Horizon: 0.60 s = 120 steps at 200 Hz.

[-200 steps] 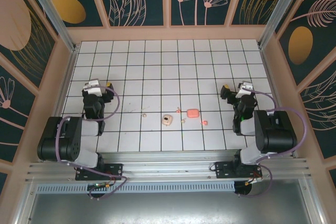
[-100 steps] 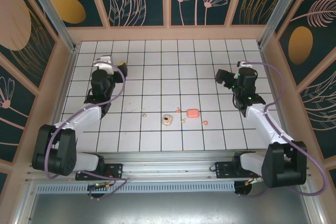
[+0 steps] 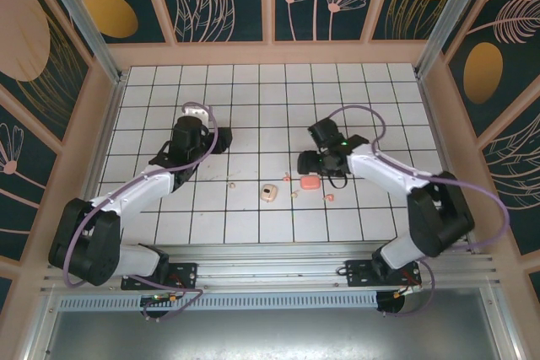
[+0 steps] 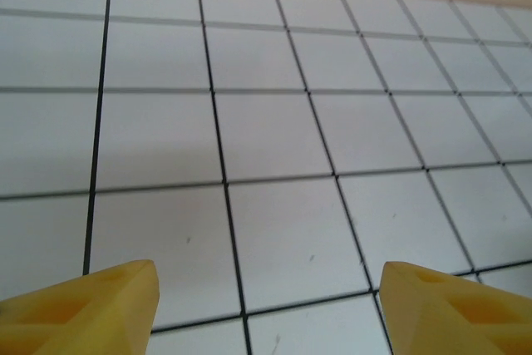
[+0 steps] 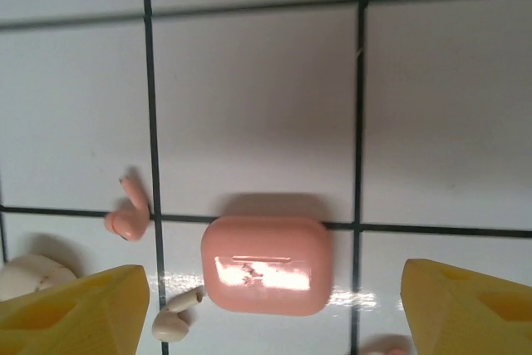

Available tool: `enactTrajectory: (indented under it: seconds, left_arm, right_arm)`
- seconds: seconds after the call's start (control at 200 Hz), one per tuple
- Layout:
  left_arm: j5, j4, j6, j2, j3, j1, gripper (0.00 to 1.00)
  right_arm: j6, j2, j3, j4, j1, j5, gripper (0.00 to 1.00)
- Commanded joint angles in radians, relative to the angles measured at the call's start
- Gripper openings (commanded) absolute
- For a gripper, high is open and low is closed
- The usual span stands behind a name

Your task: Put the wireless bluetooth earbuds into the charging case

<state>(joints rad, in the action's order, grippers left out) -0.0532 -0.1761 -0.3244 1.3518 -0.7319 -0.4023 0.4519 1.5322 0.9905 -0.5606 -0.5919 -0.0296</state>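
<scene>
White-tiled tabletop w/ black grid lines (image 3: pixel 270 90) carried a closed salmon-pink pebble-shaped plastic case (image 3: pixel 310 181), a cream pebble-shaped plastic case (image 3: pixel 269 193) near its left, a tiny pink plastic bud (image 3: pixel 287 178) & a tiny cream bud (image 3: pixel 294 195) btwn them, a second pink bud (image 3: pixel 330 198) just right of the pink case, and a pale bud (image 3: pixel 233 184) left of the cream one.

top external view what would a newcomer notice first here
The salmon-pink charging case near the middle of the white tiled table stands out, with the right gripper hovering open just above it. Tiny pink and cream earbuds lie scattered around it, and a cream case sits to its left. The left gripper hangs open over tiles farther left.
</scene>
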Motion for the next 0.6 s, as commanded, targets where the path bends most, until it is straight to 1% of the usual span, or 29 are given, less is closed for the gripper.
enactTrajectory:
  seconds: [0.0, 0.175, 0.36, 0.596]
  left_arm:
    - [-0.011, 0.052, -0.011, -0.028, 0.020, -0.002, 0.71]
    - [0.001, 0.064, -0.007, -0.001, 0.000, -0.003, 0.71]
    - [0.004, 0.063, -0.006, 0.007, 0.001, -0.003, 0.71]
    - [0.012, 0.058, -0.009, 0.018, 0.006, -0.003, 0.71]
  right_arm:
    - [0.028, 0.068, 0.070, -0.120, -0.039, -0.039, 0.82]
    - [0.031, 0.156, 0.087, -0.117, -0.063, -0.011, 0.81]
    - [0.034, 0.197, 0.098, -0.124, -0.068, -0.020, 0.80]
    - [0.025, 0.250, 0.103, -0.099, -0.066, -0.021, 0.74]
